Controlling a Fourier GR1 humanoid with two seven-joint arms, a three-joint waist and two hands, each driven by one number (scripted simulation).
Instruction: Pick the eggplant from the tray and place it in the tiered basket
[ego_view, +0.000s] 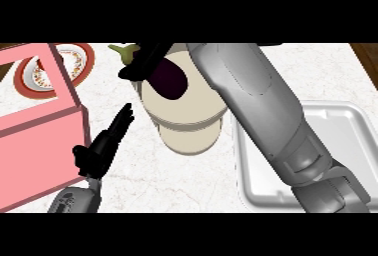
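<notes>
My right hand (144, 60) at 12 o'clock, fingers curled around eggplant (168, 77) over tiered basket (188, 117). My left hand (100, 147) at 8 o'clock, fingers straight, empty. Tray (339, 130) at 3 o'clock.

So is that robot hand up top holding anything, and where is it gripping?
The right robot hand holds the eggplant at its green stem end, above the tiered basket.

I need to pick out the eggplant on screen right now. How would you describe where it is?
Find the cream tiered basket in the middle of the counter, between the pink box and the white tray. The eggplant sits over its top tier, under the right hand. It is the only dark purple thing, with a green stem.
</notes>
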